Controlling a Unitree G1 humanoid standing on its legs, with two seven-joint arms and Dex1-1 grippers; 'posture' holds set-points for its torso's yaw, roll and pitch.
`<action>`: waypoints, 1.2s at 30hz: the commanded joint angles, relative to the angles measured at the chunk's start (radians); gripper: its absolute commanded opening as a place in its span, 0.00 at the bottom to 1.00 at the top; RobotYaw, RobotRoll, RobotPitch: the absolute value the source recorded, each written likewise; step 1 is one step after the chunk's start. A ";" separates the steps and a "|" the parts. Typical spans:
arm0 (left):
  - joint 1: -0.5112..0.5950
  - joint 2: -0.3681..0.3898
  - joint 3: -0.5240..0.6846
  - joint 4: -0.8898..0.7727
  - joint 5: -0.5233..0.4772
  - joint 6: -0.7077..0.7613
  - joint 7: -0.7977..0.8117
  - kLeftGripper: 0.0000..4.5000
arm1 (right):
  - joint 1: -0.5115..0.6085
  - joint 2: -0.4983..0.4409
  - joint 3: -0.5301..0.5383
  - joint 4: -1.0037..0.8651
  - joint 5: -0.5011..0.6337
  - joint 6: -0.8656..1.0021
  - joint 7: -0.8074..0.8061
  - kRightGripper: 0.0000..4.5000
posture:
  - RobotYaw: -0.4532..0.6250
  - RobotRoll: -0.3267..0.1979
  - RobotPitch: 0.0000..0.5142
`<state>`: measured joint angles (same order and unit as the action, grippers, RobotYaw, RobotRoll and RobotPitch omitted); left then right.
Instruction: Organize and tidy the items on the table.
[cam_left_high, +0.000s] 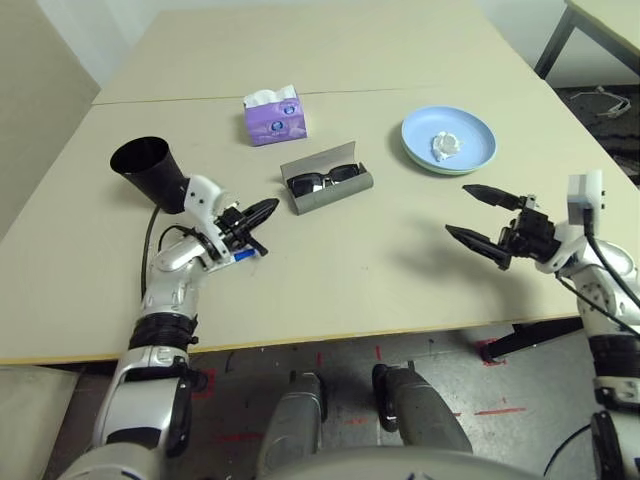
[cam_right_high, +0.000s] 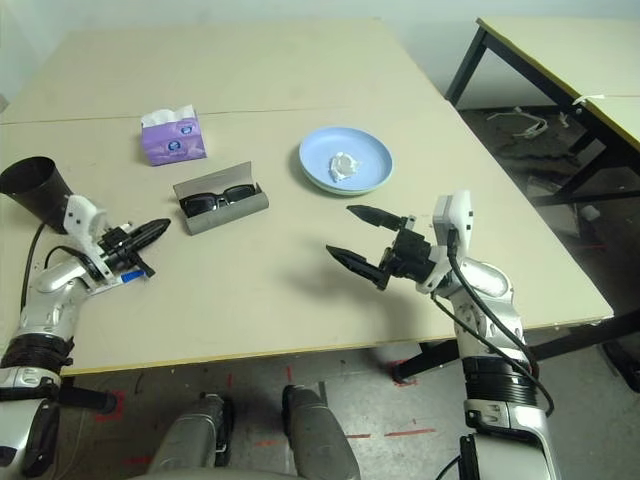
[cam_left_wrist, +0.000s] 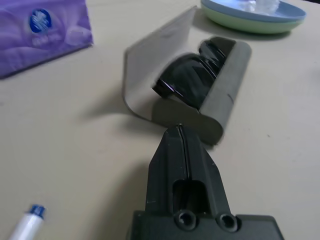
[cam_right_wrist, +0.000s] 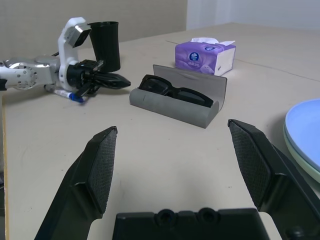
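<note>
Reaching in from the lower left of the frame with the left gripper (cam_left_high: 262, 213), fingers pressed together, tips pointing right. Holding the right gripper (cam_left_high: 478, 213) at the right edge, fingers spread wide and empty, pointing left, silver forearm rising from the lower right corner.

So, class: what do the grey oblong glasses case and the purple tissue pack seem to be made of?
Grey oblong glasses case: probably stiff felt or fabric-covered board; matte, thin flap standing open. Purple tissue pack: likely soft printed plastic film; slight sheen, white tissue poking out.
</note>
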<state>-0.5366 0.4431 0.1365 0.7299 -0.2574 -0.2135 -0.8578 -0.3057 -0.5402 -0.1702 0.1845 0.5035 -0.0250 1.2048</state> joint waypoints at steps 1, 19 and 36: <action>-0.026 -0.015 0.001 0.051 0.019 -0.033 0.022 0.00 | 0.023 -0.002 0.015 -0.021 -0.012 -0.003 -0.005 1.00 | 0.25 0.62 0.30; -0.104 -0.054 -0.002 0.133 0.029 -0.107 0.043 0.00 | 0.030 0.004 0.021 -0.041 -0.019 -0.005 -0.015 1.00 | 0.24 0.62 0.28; -0.166 -0.008 -0.078 0.043 0.118 0.098 0.076 0.00 | 0.047 0.010 0.036 -0.076 -0.017 -0.009 -0.034 1.00 | 0.23 0.62 0.29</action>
<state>-0.6949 0.4226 0.0823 0.7947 -0.1676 -0.1622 -0.7910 -0.2693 -0.5332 -0.1469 0.1241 0.4941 -0.0298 1.1751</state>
